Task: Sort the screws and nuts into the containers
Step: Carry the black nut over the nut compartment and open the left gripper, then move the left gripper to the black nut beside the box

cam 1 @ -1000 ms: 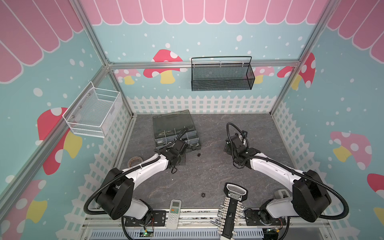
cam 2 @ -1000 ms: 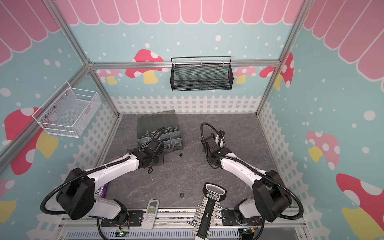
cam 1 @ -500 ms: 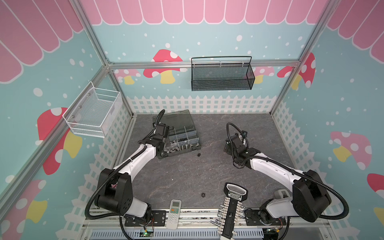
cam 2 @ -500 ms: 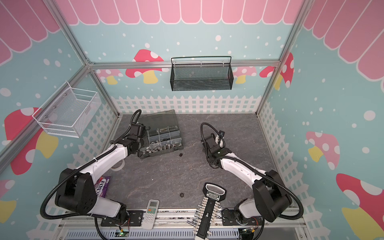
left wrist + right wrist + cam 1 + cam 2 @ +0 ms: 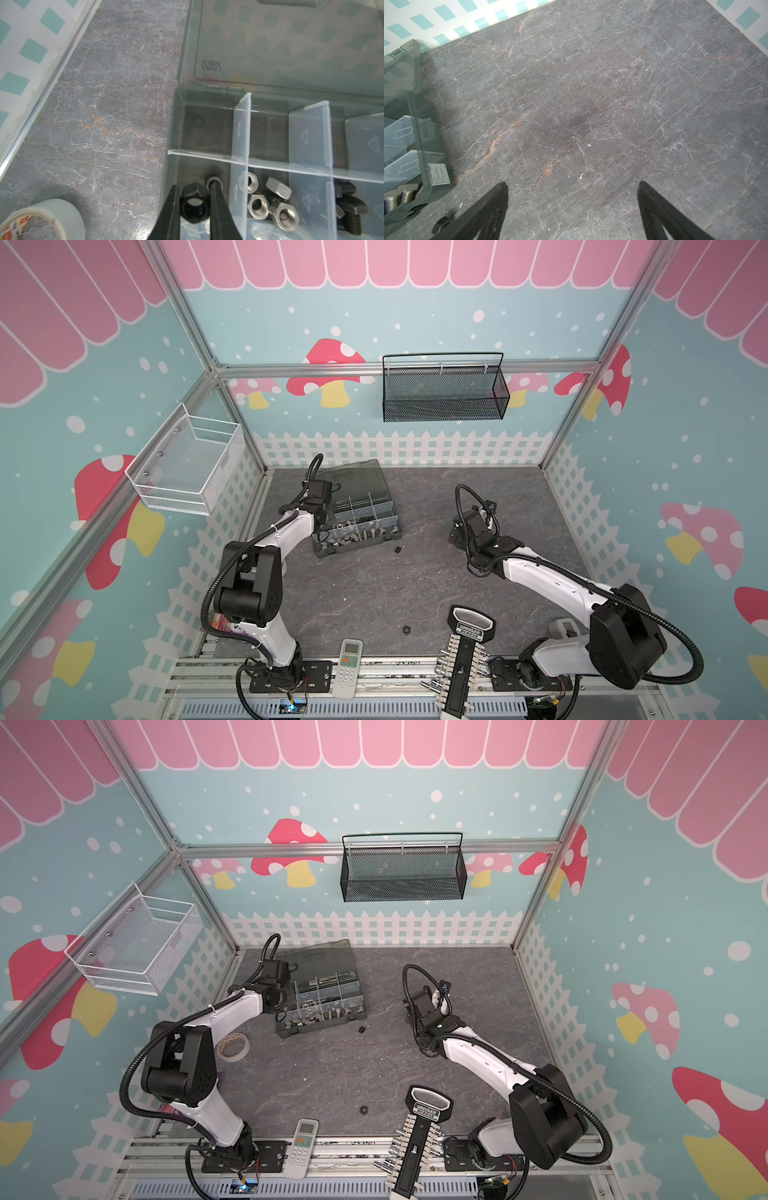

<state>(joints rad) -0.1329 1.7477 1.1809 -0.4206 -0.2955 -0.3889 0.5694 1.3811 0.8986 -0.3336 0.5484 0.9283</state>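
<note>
"Well, what is the left gripper (image 5: pixel 194 187) doing?"

"Its jaws are clenched on a black nut (image 5: pixel 194 205), gripped across its sides with the hole showing. It hangs over an end compartment (image 5: pixel 199 168) of the organizer box (image 5: pixel 171 124), just inside the wall."

"Anything else close to the jaws?"

"Right at one fingertip (image 5: pixel 216 193) a second black nut (image 5: pixel 216 178) lies on that compartment's floor. Past the first pale divider (image 5: pixel 239 187) from the jaws sit several silver nuts (image 5: pixel 258 205). One divider further along are black screws (image 5: pixel 351 205). Beyond the fingertips, past another row of compartments, the smoky lid (image 5: pixel 291 41) lies open. Outside the box, on the opposite side of the jaws from the silver nuts, a roll of tape (image 5: pixel 41 218) rests on the grey table (image 5: pixel 104 114)."

"And the right gripper (image 5: pixel 572 184)?"

"Released: jaws spread wide, only table between them. Just outside one finger (image 5: pixel 494 203) a small black hex piece (image 5: pixel 443 225) lies on the table beside the box's wall; nut or screw, I cannot tell. In both top views a loose black nut (image 5: pixel 406 629) (image 5: pixel 363 1109) lies on the table, well apart from both grippers."
</note>
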